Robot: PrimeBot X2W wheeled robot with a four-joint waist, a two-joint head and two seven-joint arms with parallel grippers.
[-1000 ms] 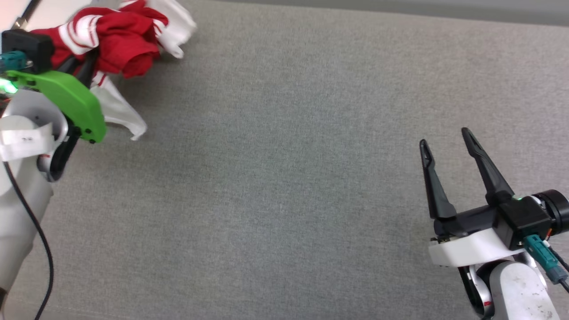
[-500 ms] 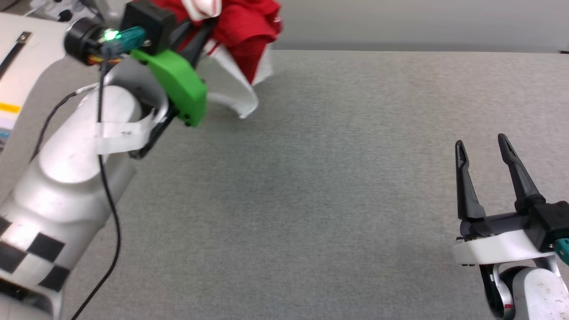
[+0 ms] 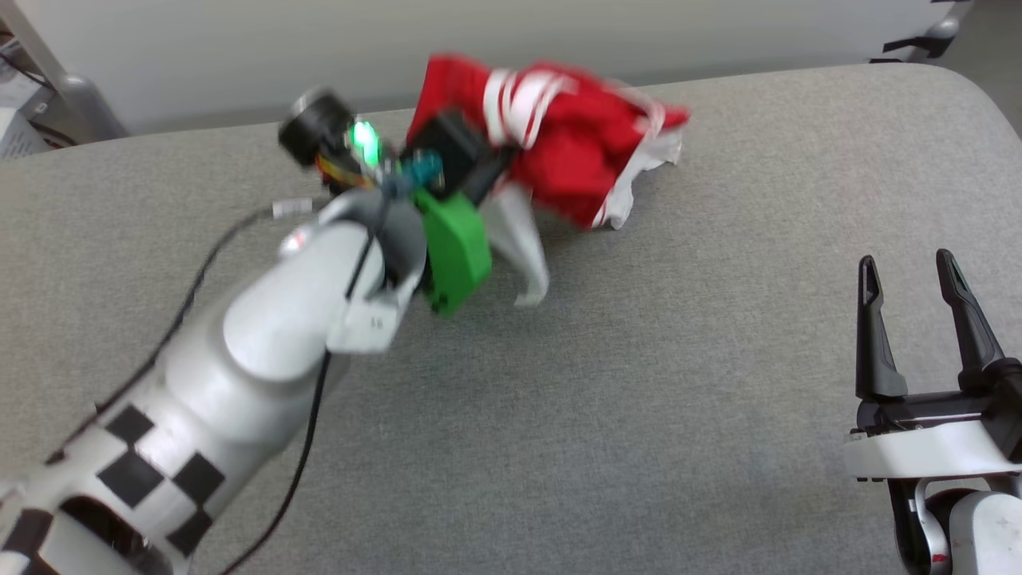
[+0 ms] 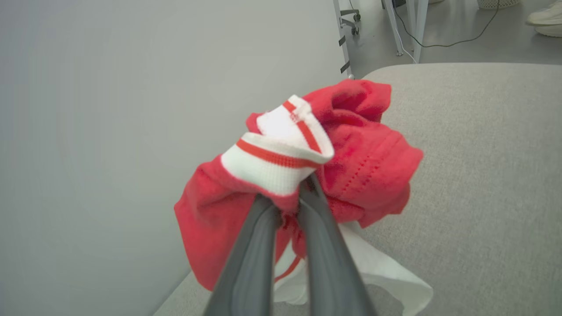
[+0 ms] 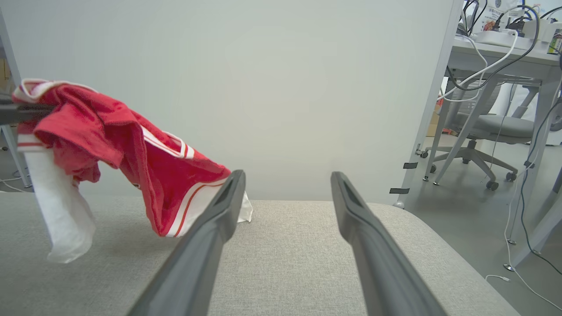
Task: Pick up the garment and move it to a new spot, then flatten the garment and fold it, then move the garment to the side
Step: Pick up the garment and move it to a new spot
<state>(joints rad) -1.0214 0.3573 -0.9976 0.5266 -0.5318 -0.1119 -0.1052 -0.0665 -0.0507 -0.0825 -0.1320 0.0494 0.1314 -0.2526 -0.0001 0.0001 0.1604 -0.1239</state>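
Grey padded surface (image 3: 559, 415) spreading across the scene, bunched red-and-white garment (image 3: 575, 152) hanging at the far middle and draping down to the surface, left gripper (image 4: 287, 204) pinching its striped trim tight, right gripper (image 3: 906, 262) hovering near right, jaws spread wide, gripping nothing.

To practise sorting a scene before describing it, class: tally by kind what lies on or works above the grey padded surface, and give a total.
Garments: 1, the red-and-white garment, bunched up
Grippers: 2, the left gripper shut on the garment, the right gripper open and holding nothing
Total: 3
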